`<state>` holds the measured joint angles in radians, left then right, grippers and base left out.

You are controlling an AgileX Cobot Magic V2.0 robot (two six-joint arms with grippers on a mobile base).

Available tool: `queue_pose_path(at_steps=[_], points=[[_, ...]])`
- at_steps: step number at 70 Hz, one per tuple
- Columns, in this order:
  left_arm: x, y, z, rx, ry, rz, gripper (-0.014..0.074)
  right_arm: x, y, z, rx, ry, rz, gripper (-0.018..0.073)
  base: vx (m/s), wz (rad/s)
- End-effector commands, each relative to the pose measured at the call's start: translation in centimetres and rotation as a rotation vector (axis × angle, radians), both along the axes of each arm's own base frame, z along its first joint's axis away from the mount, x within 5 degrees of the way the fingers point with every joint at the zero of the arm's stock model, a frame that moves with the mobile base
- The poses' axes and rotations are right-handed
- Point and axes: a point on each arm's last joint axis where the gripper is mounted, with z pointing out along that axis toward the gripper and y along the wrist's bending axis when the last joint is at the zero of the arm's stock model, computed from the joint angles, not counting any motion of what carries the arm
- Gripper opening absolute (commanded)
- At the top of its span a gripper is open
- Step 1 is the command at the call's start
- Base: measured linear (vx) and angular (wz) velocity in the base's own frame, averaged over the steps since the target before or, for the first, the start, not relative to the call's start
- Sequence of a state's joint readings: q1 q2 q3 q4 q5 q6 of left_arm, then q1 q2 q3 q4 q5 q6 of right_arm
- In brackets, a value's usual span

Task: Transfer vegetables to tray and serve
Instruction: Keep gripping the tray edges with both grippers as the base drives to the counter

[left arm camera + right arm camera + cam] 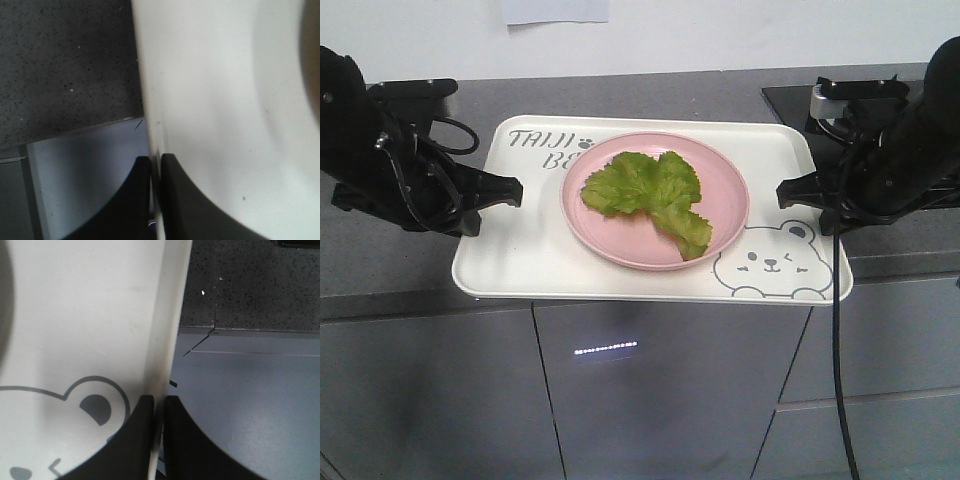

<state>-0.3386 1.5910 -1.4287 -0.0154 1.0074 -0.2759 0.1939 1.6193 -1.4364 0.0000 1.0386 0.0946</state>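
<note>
Cream-white rectangular plastic tray [520,255], carrying the round pink plate [620,232] with the crinkly green lettuce leaf [645,185], pinched at its side rims by the left gripper [516,190] and right gripper [784,192]; serving it well calls for level, matched movement of both arms

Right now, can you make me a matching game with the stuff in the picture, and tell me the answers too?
Things:
1. lettuce leaf
2. pink plate
3. tray
4. left gripper

Where or how:
A. pinching the tray's rim
B. lying on the plate
C. gripped at both ends, front edge sticking out past the counter
D. sitting in the middle of the tray

Pairs: 1-B, 2-D, 3-C, 4-A
</note>
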Motion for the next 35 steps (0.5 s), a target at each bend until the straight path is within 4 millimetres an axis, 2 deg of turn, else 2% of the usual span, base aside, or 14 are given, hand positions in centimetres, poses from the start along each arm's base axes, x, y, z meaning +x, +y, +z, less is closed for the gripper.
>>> queue_pose_path(at_steps=[1, 35], points=[[-0.52, -0.5, 2.76, -0.059, -0.128, -0.027, -0.0007, -0.41, 0.17, 2.74, 0.024, -0.126, 0.025, -0.0004, 0.01, -0.02], [-0.52, -0.5, 2.76, -0.059, -0.128, -0.027, -0.0007, -0.41, 0.17, 2.74, 0.024, -0.126, 0.025, -0.0004, 0.02, -0.01]])
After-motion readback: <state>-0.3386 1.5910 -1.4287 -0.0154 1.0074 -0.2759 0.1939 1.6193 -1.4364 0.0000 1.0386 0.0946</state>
